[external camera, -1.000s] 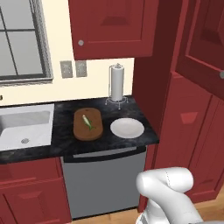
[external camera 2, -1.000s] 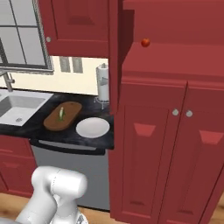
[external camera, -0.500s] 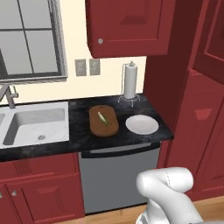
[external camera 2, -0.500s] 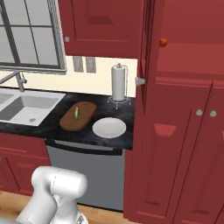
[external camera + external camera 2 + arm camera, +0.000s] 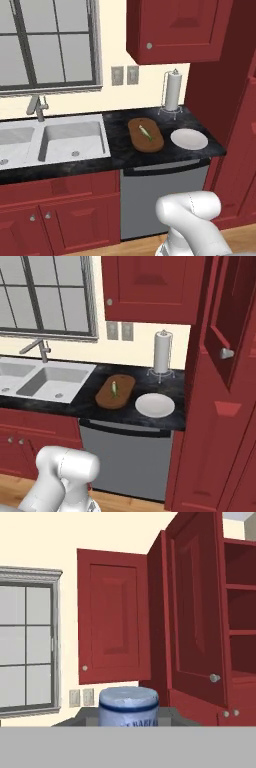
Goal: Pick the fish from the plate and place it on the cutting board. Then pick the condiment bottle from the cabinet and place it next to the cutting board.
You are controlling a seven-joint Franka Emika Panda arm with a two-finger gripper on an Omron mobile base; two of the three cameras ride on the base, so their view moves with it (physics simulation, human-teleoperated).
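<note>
The fish (image 5: 144, 132) lies on the board (image 5: 152, 145), and the plate (image 5: 189, 139) next to it is bare, so the first job looks done. Now it is the bottle's turn.

In the hand view the bottle (image 5: 129, 704) sits right up close at the bottom. I can see its pale cap and the top of its label. I can't see the fingers themselves, but the gripper is squeezed shut, and with the bottle that near I think it is squeezed around the bottle. The cabinet (image 5: 195, 612) stands open beside it, with bare shelves inside.

So the bottle is out of the cabinet and has to get to the counter (image 5: 117, 145). The arm (image 5: 190, 210) is low and well back from it.

How to do this well? Hold the bottle straight up and don't let go early. Bring it in over the counter from the front, high enough to clear the edge. The gap between board and plate is small (a bump there could push the plate). The dark patch between the board and the sink (image 5: 75, 140) looks roomier. Set the bottle down there, just beside the board but not on it and not on the fish. Stay away from the towel roll (image 5: 172, 90) at the back. Lower it until it stands flat, then open the fingers and lift straight up.
</note>
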